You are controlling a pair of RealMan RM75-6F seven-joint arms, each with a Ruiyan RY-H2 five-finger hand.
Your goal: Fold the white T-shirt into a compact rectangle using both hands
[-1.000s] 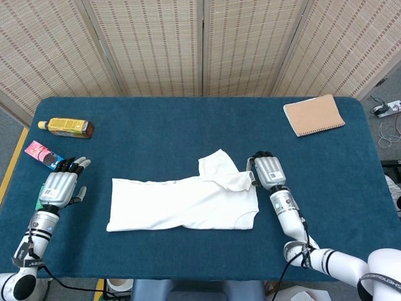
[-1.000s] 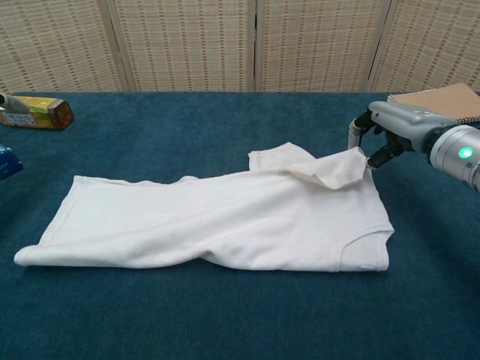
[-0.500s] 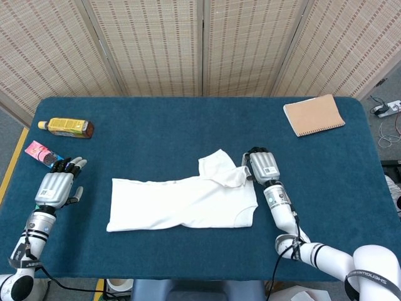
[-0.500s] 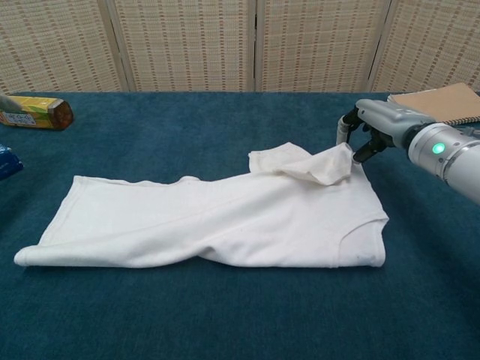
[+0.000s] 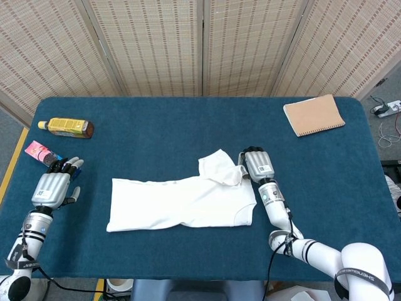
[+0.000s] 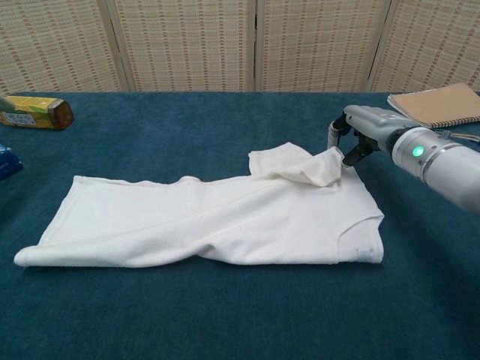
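The white T-shirt lies folded lengthwise across the middle of the blue table, with a sleeve bunched up at its far right end. My right hand pinches the shirt's upper right edge and holds that cloth slightly lifted. My left hand is held open above the table to the left of the shirt, clear of it and holding nothing; the chest view does not show it.
A yellow bottle lies at the far left, with a pink packet just below it near my left hand. A brown notebook lies at the far right of the table.
My right hand has drawn the shirt's right edge leftward and away from me, narrowing the right end. My left hand has drifted slightly left.
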